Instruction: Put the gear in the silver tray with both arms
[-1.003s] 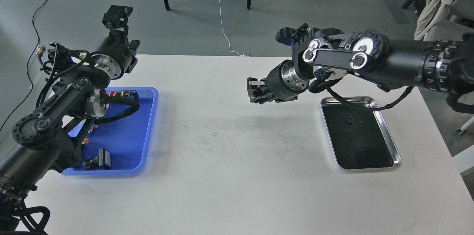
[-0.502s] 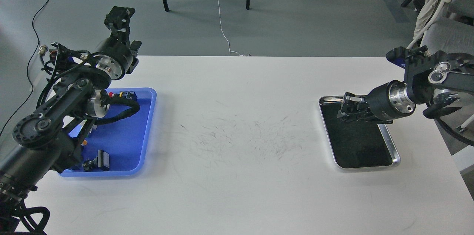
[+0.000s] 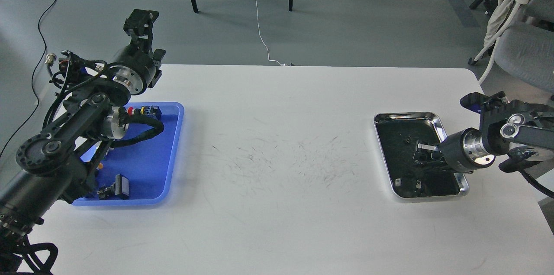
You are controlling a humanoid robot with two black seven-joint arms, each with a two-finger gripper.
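The silver tray (image 3: 404, 115) lies on the right of the white table, its dark bottom reflecting. A small dark round piece (image 3: 407, 140), possibly the gear, lies on the tray's bottom near the far end. My right gripper (image 3: 420, 156) comes in from the right and hangs low over the tray's near-right part. It is dark against the dark bottom, so I cannot tell its fingers apart. My left gripper (image 3: 140, 21) is raised above the table's far left edge, beyond the blue tray. Its fingers cannot be told apart either.
A blue plastic tray (image 3: 173, 153) on the left holds a black connector (image 3: 116, 187) and other small parts, partly hidden by my left arm. A grey chair (image 3: 521, 52) stands beyond the table's right far corner. Table legs and cables are on the floor behind.
My right arm has swung from the table's middle to the right and dropped; its gripper is now low over the silver tray. My left arm has barely moved.
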